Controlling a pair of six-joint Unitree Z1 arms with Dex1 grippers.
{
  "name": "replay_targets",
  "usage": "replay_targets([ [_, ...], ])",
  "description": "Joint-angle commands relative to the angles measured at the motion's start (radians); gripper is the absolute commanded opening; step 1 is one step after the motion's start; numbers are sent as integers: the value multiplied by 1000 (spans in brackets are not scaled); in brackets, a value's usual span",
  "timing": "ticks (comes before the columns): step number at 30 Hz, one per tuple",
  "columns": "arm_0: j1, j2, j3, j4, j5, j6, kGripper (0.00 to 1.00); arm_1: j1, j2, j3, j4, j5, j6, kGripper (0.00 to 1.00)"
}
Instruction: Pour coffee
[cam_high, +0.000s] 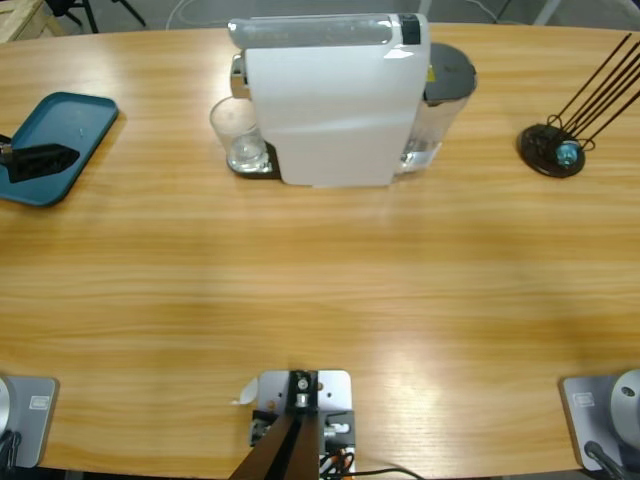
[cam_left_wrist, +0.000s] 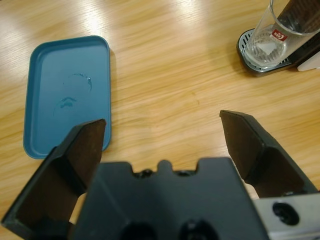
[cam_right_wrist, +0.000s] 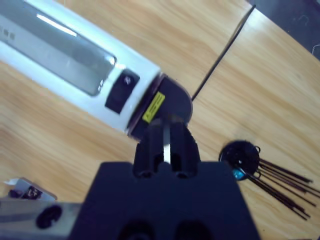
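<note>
**A:** High view first: where does the coffee business stand?

**B:** The white coffee machine (cam_high: 335, 100) stands at the far middle of the wooden table (cam_high: 320, 290), and a clear glass (cam_high: 238, 135) sits upright on the drip tray (cam_high: 252, 163) at its front, under the outlet. I judge it is placed there to catch the brew. The glass looks empty, so pouring seems not yet begun.

**A:** And the arms?

**B:** The left gripper (cam_left_wrist: 162, 137) hangs above bare wood with its jaws spread wide and nothing between them. In its wrist view the teal tray (cam_left_wrist: 67, 92) lies to one side and the glass on the drip tray shows at the upper corner, well apart from the jaws. In the high view its black tip shows over the teal tray at the left edge.

**A:** Why wide apart?

**B:** Probably made ready to take the glass, though that is my guess.

**A:** The right one?

**B:** The right gripper (cam_right_wrist: 166, 145) has its jaws pressed together, holding nothing. It points down at the machine's rear end, near the yellow label (cam_right_wrist: 153, 106) and the dark button (cam_right_wrist: 120, 90). Closed jaws make a firm tip for pressing, I'd judge. The black capsule stand (cam_right_wrist: 240, 157) with its thin rods lies beside it, near but apart.
</note>
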Motion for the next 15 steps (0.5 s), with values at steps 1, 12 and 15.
replay_targets([
  [1,-9,29,35,-22,-3,-8,977,16,177,-124,57,30,-4,0],
  [12,-8,35,35,-24,-2,-5,977,43,253,-203,95,32,-2,0],
  [15,-9,35,35,-24,-2,-5,977,53,275,-251,123,30,-2,0],
])
